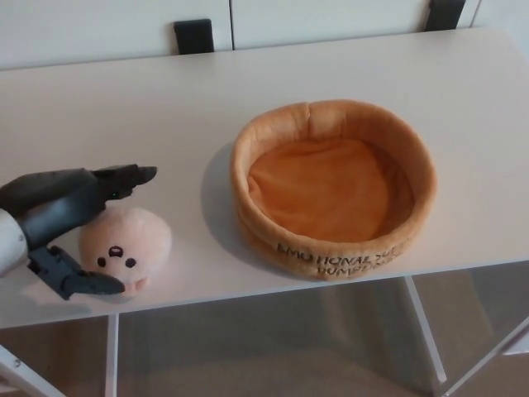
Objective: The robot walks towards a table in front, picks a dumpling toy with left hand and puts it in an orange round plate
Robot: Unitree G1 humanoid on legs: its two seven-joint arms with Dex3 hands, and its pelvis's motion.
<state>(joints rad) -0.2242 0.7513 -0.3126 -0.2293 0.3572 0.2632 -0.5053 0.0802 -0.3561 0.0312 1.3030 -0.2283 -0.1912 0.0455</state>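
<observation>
A peach plush dumpling toy with a small black face lies near the front left edge of the white table. My left hand reaches in from the left and is open around it, two fingers stretched over the toy's far side and the thumb at its near side. The fingers are close to the plush but not closed on it. To the right sits the orange round plush plate, a soft high-walled bowl with black lettering on its front, and nothing is in it. My right hand does not show.
The table's front edge runs just below the toy and the plate, with white legs and beige floor beneath. Two black chair backs stand behind the far edge against a white wall.
</observation>
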